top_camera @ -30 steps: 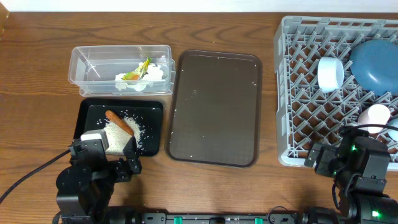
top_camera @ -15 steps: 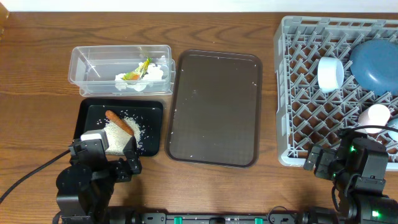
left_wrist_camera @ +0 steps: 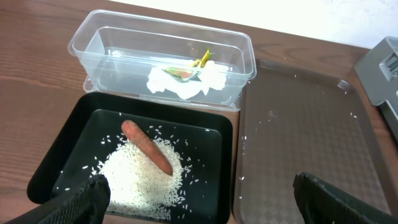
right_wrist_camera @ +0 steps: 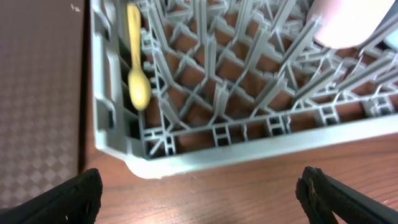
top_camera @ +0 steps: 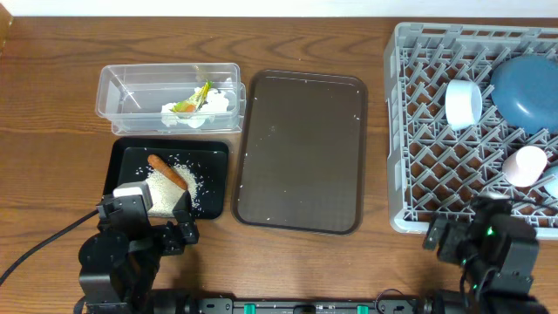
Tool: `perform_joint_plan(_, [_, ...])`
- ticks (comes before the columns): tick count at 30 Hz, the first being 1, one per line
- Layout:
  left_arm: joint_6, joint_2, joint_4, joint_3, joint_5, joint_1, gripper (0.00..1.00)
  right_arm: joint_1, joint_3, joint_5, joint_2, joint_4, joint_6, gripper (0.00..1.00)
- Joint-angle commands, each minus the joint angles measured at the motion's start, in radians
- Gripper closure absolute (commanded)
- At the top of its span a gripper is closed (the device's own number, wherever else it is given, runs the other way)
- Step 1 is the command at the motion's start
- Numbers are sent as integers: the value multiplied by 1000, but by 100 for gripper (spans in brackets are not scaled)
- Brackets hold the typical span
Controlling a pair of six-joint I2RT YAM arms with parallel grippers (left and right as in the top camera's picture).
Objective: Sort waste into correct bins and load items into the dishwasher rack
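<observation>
The clear tub holds the white tissue and the shiny wrapper. In front of it, the black tray holds the orange stick on a pile of rice. My left gripper hangs open over that tray's near edge, empty. The grey rack carries the white bowl, blue plate, pink cup and, along its left wall, the yellow spoon. My right gripper is open and empty over bare table, just in front of the rack's near left corner.
A dark brown serving tray with a few stray rice grains lies between the bins and the rack. The wooden table's front edge runs close behind both arms.
The right arm has drawn back toward the table's front edge, away from the rack. The left arm has not moved.
</observation>
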State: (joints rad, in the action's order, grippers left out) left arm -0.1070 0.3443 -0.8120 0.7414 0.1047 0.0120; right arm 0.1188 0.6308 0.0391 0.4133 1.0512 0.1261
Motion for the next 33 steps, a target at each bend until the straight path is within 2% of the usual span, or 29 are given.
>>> perform_joint_plan(1, [5, -3, -3, -7, -8, 5, 4, -20, -67, 7, -84, -12, 11, 1])
perform_joint_plan(4, [5, -3, -3, -7, -8, 4, 4, -43, -116, 10, -163, -72, -27, 1])
perform_joint_plan(7, [5, -3, -3, -7, -8, 5, 4, -61, -187, 10, -238, -206, -64, 1])
perform_joint_plan(14, [5, -3, -3, -7, -8, 5, 4, -85, -405, -2, -402, -617, -82, 1])
perform_joint_plan(22, [5, -3, -3, -7, -8, 5, 4, -86, -567, -5, -408, -1018, -83, 1])
perform_joint_plan(26, [5, -3, -3, -7, -8, 5, 4, -86, -627, -4, -408, -1114, -83, 1])
perform_joint_plan(33, [5, -3, -3, -7, -8, 5, 4, -87, -626, 10, -408, -1032, -146, 1])
